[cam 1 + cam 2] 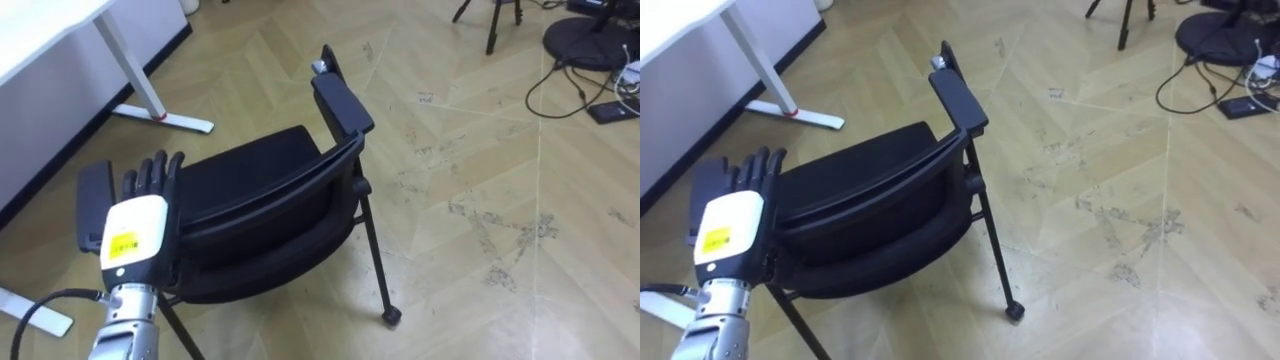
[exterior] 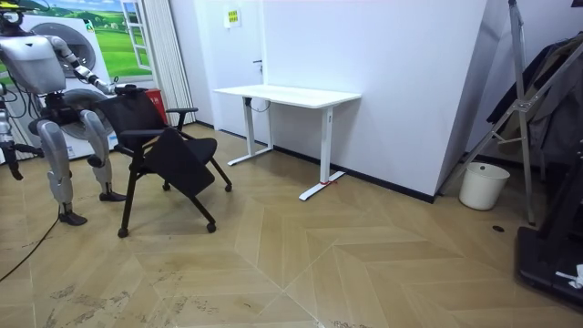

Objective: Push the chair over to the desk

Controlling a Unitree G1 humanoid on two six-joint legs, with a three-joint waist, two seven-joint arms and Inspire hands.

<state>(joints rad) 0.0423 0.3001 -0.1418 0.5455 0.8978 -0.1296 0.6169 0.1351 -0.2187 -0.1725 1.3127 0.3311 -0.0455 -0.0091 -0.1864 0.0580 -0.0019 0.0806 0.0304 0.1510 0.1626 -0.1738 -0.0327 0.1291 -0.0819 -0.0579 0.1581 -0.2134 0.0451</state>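
Note:
A black chair [image 1: 270, 185] with a mesh back and two armrests stands on the wood floor just in front of me, its back towards me. My left hand [image 1: 140, 225] is raised at the back's left end, next to the left armrest [image 1: 95, 205]. Its fingers [image 1: 152, 175] are straight and rest against the back's top edge. The right armrest [image 1: 342, 102] points away towards the open floor. In the room view I stand at the left behind the chair [image 2: 150, 123], one arm reaching to its back, and a black panel hangs down at the chair's side.
A white desk [image 1: 45, 35] stands to my left, its foot [image 1: 165, 120] lying on the floor near the chair. Another white foot [image 1: 35, 312] is at the lower left. A round stand base and cables [image 1: 590, 45] lie far right. A white bin [image 2: 483, 185] stands by the wall.

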